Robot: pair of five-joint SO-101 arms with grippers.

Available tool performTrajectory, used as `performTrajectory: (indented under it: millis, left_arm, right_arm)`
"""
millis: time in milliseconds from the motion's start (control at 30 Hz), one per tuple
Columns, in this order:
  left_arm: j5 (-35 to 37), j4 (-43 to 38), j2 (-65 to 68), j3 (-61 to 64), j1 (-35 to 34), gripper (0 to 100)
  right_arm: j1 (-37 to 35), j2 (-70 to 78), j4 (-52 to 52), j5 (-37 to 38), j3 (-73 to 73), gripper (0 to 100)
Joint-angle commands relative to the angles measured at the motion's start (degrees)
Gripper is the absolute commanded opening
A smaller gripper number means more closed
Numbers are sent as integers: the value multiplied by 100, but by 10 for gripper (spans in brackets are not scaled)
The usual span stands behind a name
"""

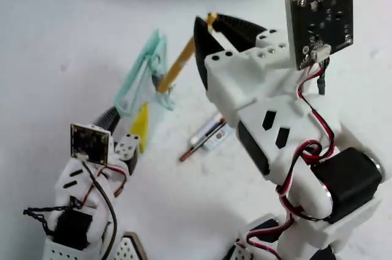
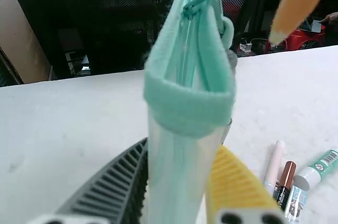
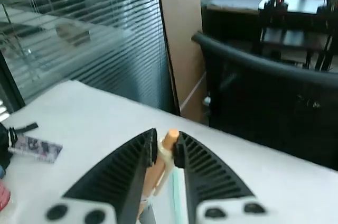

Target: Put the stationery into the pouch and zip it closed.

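The right arm (image 1: 263, 88) hides part of the loose pens (image 1: 205, 137); the left wrist view crops the orange pencil (image 2: 299, 2).

No word or number can be read anywhere; print shows in a few places, all of it too small or blurred to make out. Just beside the left gripper (image 2: 182, 150), on its yellow-finger side, a green-and-white tube (image 2: 322, 163) carries a label with dark lettering that stays illegible; touching it, nearer that gripper, a small item (image 2: 288, 182) has a pale patterned label, also unreadable. Well away from the right gripper (image 3: 165, 138), a small flat card (image 3: 36, 147) on the table bears speckled print that cannot be read; the circuit board (image 1: 320, 18) on that arm's wrist shows tiny pale markings, too small to tell.
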Motion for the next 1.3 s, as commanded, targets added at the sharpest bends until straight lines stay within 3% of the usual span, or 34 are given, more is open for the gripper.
performTrajectory:
  millis: [0, 233, 400, 700, 967, 1267]
  left_arm:
    - [-9, 114, 48, 18, -22, 159]
    - [-18, 105, 48, 18, -22, 159]
    - [-26, 105, 48, 18, -22, 159]
    - [-26, 105, 48, 18, -22, 159]
    - [-26, 105, 48, 26, -22, 159]
    - [-35, 9, 48, 105, -22, 159]
  right_arm:
    - [-66, -66, -549, 97, -141, 16]
    - [-804, 295, -813, 141, -97, 16]
    - [-822, 725, -462, 149, -97, 16]
    - [-1191, 1024, 40, 958, -97, 20]
    - [-1305, 1086, 119, 1020, -97, 283]
    - [-1279, 1086, 198, 1020, -97, 238]
